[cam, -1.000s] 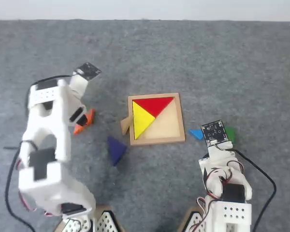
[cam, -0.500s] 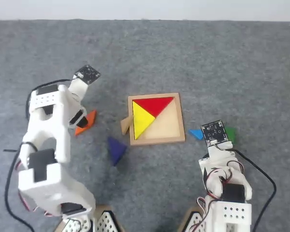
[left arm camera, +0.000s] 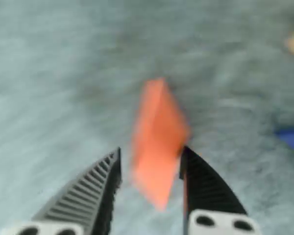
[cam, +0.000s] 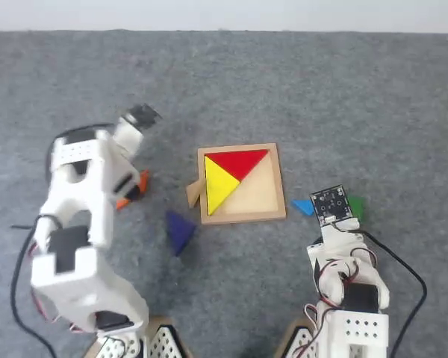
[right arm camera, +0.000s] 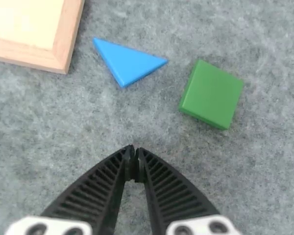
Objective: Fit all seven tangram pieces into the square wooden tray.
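Half the tray (cam: 262,191) bare, lower right corner

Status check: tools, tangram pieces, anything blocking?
Left tool open, straddling orange piece. Right tool shut, over mat near blue triangle and green square. Tray holds red triangle, yellow triangle. No obstruction seen.

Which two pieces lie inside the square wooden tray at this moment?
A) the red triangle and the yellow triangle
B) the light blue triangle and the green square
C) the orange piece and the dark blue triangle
A: the high view shows the red triangle and the yellow triangle within the wooden tray.
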Tool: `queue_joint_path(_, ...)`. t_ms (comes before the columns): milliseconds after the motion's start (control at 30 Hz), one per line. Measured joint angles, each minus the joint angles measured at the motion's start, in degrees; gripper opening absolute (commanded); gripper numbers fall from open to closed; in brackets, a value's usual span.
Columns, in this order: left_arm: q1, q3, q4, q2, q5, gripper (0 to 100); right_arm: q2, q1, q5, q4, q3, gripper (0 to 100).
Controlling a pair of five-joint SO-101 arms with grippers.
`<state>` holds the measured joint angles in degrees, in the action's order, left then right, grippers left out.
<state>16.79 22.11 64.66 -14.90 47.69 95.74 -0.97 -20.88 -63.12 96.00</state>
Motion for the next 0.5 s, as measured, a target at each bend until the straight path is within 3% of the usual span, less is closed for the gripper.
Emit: queue_joint_path(500,-3.0,1.2,4.7,2.3,0.0,17,0.1,0.0,0.0,0.0,0.0,0.8)
